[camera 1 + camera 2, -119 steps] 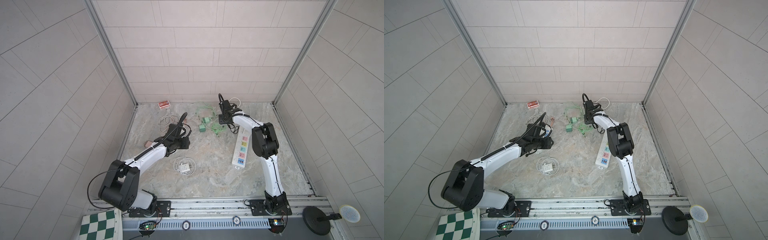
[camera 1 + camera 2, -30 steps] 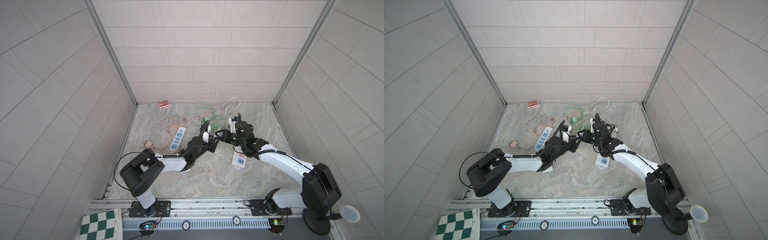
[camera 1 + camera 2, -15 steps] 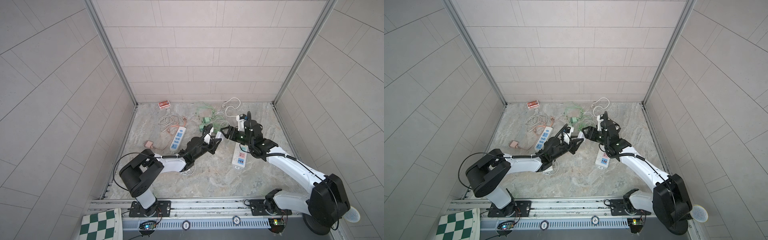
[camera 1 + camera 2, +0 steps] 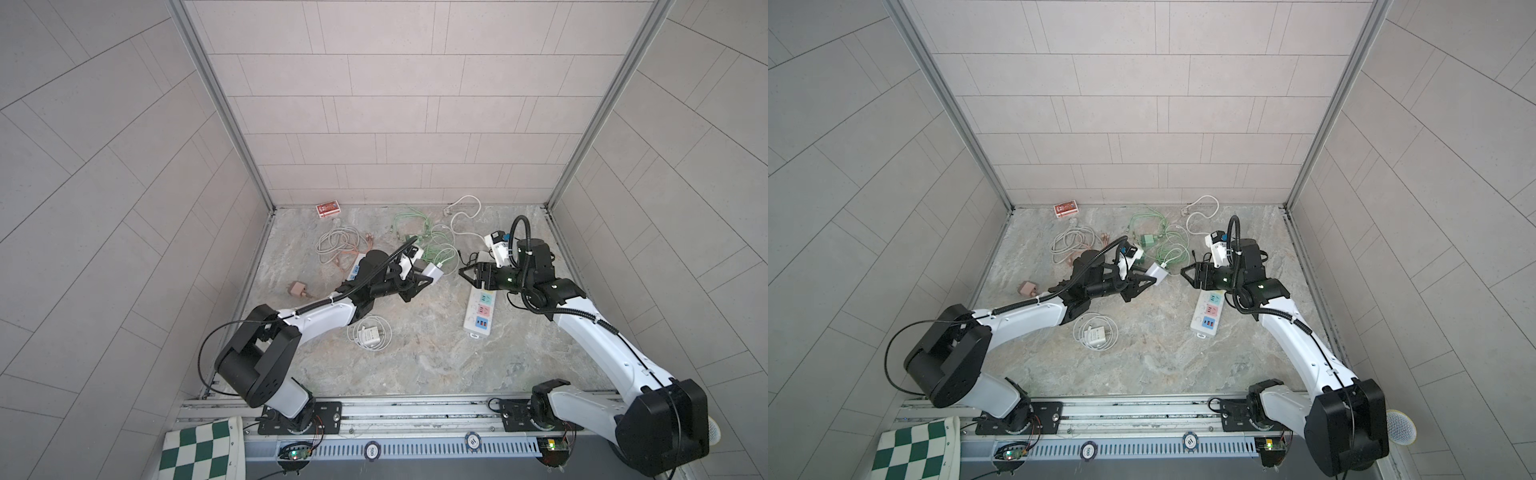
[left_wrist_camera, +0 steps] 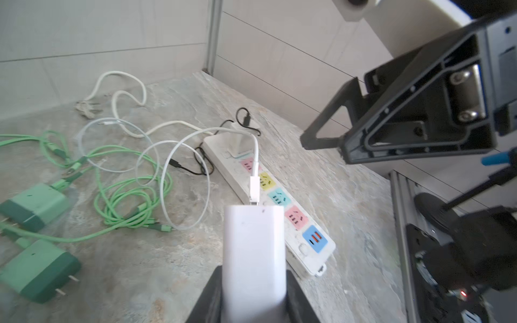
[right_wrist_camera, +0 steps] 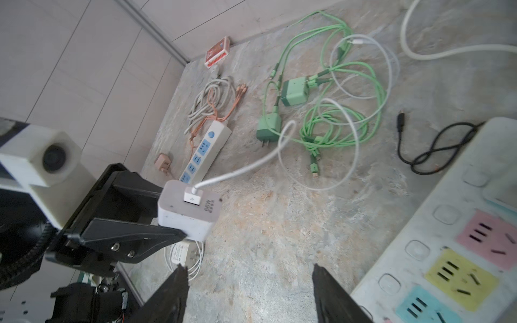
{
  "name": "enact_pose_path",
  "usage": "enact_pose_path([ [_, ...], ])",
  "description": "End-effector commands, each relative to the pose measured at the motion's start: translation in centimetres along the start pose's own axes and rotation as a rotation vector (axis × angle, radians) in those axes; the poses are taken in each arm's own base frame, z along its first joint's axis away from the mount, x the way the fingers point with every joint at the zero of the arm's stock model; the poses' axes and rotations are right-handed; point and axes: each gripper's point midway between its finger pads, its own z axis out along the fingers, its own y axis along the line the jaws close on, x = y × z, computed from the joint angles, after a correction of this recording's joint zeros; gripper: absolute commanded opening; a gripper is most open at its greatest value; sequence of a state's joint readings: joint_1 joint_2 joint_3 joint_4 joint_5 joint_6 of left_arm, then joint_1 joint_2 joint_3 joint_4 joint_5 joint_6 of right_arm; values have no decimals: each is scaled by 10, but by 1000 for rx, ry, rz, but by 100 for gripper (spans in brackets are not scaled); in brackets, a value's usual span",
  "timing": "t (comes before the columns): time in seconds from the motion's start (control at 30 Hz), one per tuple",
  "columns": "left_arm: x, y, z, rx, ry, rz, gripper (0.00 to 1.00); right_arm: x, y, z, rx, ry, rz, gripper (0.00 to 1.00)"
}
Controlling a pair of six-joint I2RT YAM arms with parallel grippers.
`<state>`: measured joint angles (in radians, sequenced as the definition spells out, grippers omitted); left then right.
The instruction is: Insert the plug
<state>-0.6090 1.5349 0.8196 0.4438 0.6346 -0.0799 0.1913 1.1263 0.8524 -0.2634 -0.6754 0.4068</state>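
I count two power strips on the surface [image 4: 436, 353]: a coloured strip [image 4: 482, 309] and a blue strip [image 6: 205, 151]. There are two green chargers [image 6: 295, 91] [image 6: 268, 127] and one loose white charger [image 4: 368, 332]. The left hand [image 4: 430, 279] is clamped on the plug [image 6: 181, 215], which is up in the air, apart from the coloured strip. Its print seems to read 66W. The right hand [image 6: 249, 268] stands wide and empty.

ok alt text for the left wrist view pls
The left gripper clamps a white rectangular charger block with a white cable attached. Beyond lie a white power strip with coloured sockets and two green chargers; the open right gripper hangs nearby.
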Motion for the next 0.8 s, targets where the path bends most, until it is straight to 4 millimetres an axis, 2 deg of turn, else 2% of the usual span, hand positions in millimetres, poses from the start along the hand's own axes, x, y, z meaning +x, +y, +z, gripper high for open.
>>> enact_pose_path([
  [0.0,-1,-12,-10,143,53,53,9,-4,29,0,-162,-20,-127,67],
  [0.07,1,-8,-13,181,79,51,7,-9,33,3,-173,-34,-165,64],
  [0.2,-9,1,-23,299,56,-14,8,0,39,16,-162,8,-250,63],
  [0.37,-8,14,-26,306,40,-38,9,13,69,38,-254,44,-349,62],
  [0.6,-9,9,-37,320,31,-55,9,8,66,68,-277,78,-376,61],
  [0.77,-6,5,-45,345,38,-73,9,2,70,75,-311,95,-406,61],
])
